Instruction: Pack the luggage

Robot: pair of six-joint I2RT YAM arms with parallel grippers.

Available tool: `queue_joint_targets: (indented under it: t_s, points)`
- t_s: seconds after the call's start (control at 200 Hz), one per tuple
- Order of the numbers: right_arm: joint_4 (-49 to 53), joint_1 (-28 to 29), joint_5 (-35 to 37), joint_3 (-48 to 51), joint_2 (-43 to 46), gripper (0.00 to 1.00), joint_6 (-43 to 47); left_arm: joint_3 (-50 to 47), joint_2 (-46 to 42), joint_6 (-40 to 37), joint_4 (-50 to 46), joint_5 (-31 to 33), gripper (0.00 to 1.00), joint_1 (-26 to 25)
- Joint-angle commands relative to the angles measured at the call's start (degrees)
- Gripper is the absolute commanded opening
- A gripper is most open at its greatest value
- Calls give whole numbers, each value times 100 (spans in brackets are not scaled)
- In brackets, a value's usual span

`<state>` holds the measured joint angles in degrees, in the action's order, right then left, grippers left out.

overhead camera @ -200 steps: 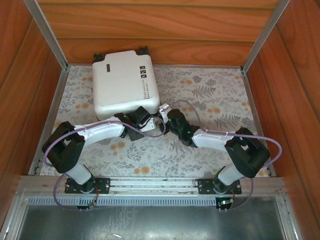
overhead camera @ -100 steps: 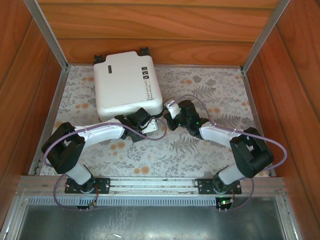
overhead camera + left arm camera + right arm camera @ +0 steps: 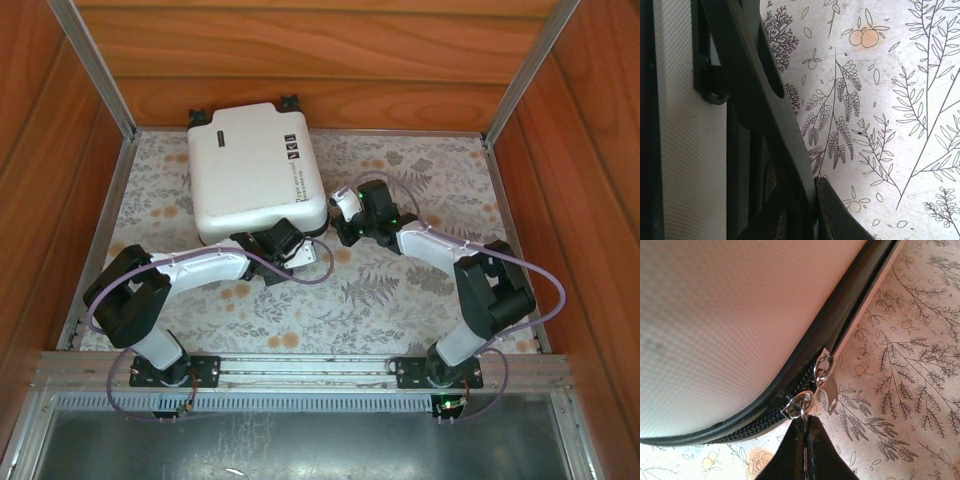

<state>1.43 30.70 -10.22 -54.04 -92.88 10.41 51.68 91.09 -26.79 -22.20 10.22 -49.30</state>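
The right hand [image 3: 806, 422] pinches a zipper pull [image 3: 798, 408] on the white luggage [image 3: 730, 315].

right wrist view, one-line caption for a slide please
Right gripper pinching a silver zipper pull on the white luggage.

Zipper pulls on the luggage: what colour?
Silver metal zipper pulls on black zipper trim; right wrist view shows them best.
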Motion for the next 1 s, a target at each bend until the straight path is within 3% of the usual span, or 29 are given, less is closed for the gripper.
queue_joint_targets:
  t_s: [0.0, 0.16, 0.275, 0.3, 0.33, 0.385, 0.51, 0.625, 0.73, 0.845, 0.935, 1.0]
  points:
    - [223, -213, 425, -457, -183, 1, 17, -240, 130, 118, -654, -1000, 0, -278]
    - [711, -274, 327, -1013, -600, 6, -44, -203, 301, 166, -715, -860, 0, -306]
    - [926, -284, 447, -1173, -618, 19, -197, -138, 296, 165, -707, -583, 0, -342]
    - [956, -284, 500, -1179, -589, 28, -239, -90, 300, 189, -705, -442, 7, -347]
    - [1000, -284, 549, -1176, -539, 36, -285, -41, 289, 186, -707, -285, 22, -351]
    - [1115, -284, 649, -1169, -432, 45, -356, 33, 218, 155, -663, 120, 40, -439]
    - [1292, -300, 1005, -1027, 7, 56, -538, 95, -125, -57, -359, 631, 64, -643]
    - [1363, -319, 1466, -807, 427, 66, -744, 214, -586, -154, -62, 774, 79, -792]
    - [1171, -377, 1796, -497, 887, 73, -876, 209, -1199, -270, 506, 837, 81, -927]
    - [944, -500, 1947, -215, 1317, 75, -961, -232, -2132, -523, 1970, 1262, 82, -950]
    - [686, -610, 2096, -2, 1584, 78, -1039, -518, -2670, -644, 3045, 2185, 91, -818]
    - [458, -681, 2253, 159, 1742, 79, -1074, -432, -2827, -472, 3267, 2963, 91, -410]
